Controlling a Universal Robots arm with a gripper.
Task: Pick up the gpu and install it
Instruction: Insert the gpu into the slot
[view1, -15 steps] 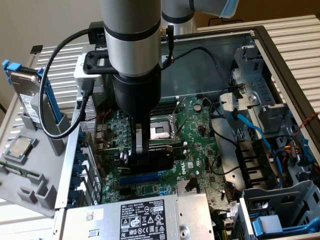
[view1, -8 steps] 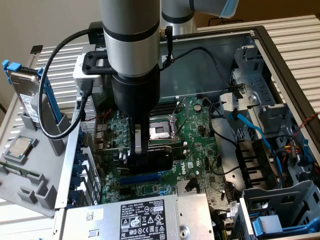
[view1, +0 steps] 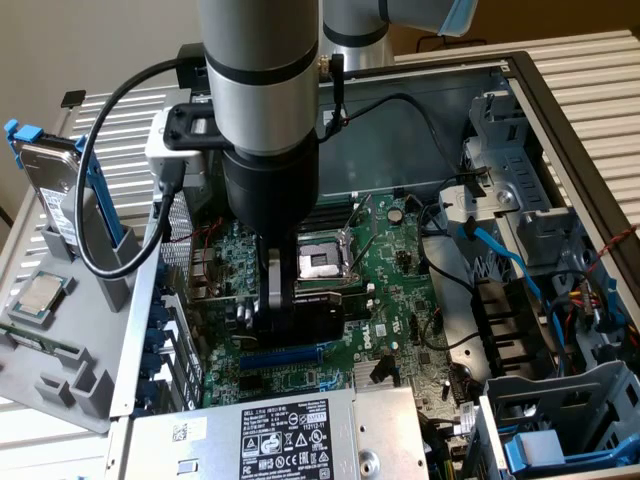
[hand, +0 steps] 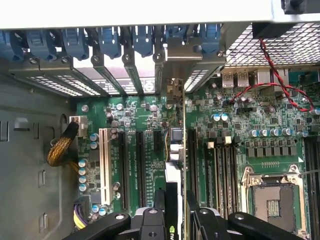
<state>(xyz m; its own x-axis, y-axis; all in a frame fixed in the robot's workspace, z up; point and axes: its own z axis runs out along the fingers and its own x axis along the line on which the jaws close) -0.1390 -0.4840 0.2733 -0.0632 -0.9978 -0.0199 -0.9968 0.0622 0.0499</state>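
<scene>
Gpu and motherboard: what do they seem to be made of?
The gpu: matt black shroud, likely moulded plastic, since it lacks the shine of bare metal. The motherboard: green lacquered circuit board, probably fibreglass laminate, dotted with silvery solder points and metal-topped capacitors.

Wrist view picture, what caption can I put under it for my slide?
The gripper holds the gpu edge-on above the green motherboard, near the blue slot clips.

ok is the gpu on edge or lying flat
On edge: the end effector holds the gpu vertical, in line with the expansion slots. Whether it is seated, cannot tell.
</scene>
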